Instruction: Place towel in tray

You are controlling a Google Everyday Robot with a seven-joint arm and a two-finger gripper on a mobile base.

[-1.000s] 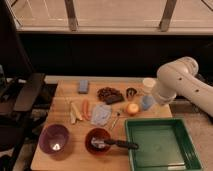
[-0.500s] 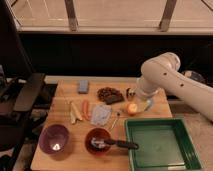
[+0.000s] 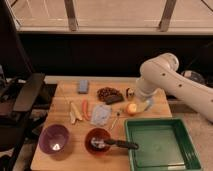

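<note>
- The white arm (image 3: 162, 75) reaches in from the right. A second ago its elbow was close to the right edge of the view; it has since swung left, towards the middle of the counter (image 3: 60, 97). Over the last half second it has hardly shifted.
- The gripper (image 3: 131, 94) now hangs high over the back right part of the counter, just right of the brown heap (image 3: 109, 94) and above the orange fruit (image 3: 131, 108). A second ago it was further right, clear of both.
- The jaws stand apart and hold nothing.
- The towel (image 3: 101, 114) lies flat on the counter in the same spot as before, near the middle, left of the fruit and below the brown heap. It is outside the tray and not touched by the gripper.
- The tray (image 3: 156, 147) sits at the front right corner, unmoved, with its green floor bare.
- A white cup that showed at the back right a second ago is now covered by the arm.
- Nothing else has moved:
  - the blue sponge (image 3: 83, 86) is at the back;
  - the orange stick (image 3: 85, 109) and pale sticks (image 3: 74, 112) are left of the towel;
  - the purple bowl (image 3: 54, 138) is at the front left;
  - the red bowl (image 3: 97, 141) is beside it, with a dark-handled utensil (image 3: 120, 144) resting in it and pointing towards the tray.
</note>
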